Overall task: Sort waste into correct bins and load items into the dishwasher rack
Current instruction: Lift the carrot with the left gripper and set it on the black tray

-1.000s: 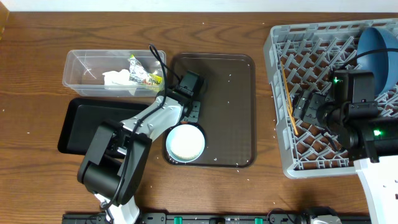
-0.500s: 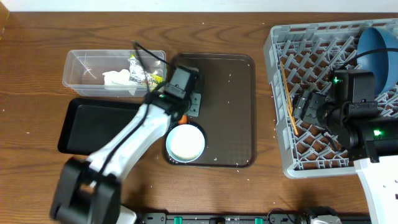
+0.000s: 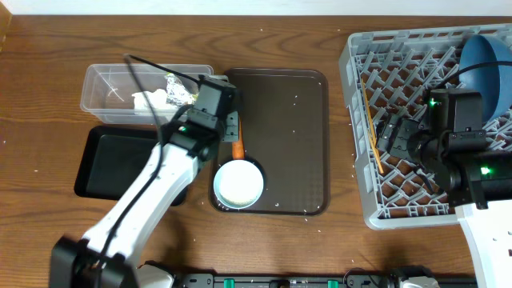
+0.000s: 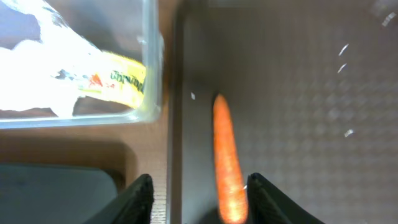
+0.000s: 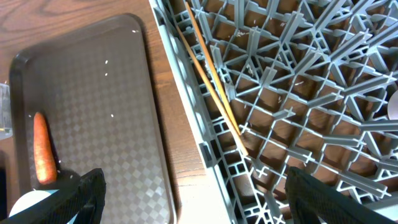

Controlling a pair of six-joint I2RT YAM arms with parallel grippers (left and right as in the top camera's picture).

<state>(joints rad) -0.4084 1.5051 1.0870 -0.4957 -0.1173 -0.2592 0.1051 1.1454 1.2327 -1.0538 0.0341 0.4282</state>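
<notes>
Plate (image 3: pixel 484 60) and chopsticks (image 3: pixel 373 132) sit in the rack (image 3: pixel 416 192), wrapper (image 4: pixel 118 78) in the tub (image 3: pixel 104 80); carrot (image 4: pixel 225 155) and bowl (image 3: pixel 238 184) are left to do, with the left end effector (image 4: pixel 199 186) and right end effector (image 5: pixel 193 186) both released.

**A:** Do I have the whole carrot (image 4: pixel 225 149) on the left wrist view?

**B:** No, its lower end runs off the bottom, and it's blurred. The wrapper (image 4: pixel 121 81) print I can't read.

**A:** Overhead?

**B:** My left arm (image 3: pixel 160 188) covers part of the black tray (image 3: pixel 104 160); the plate (image 3: pixel 488 64) is cut by the edge.
</notes>
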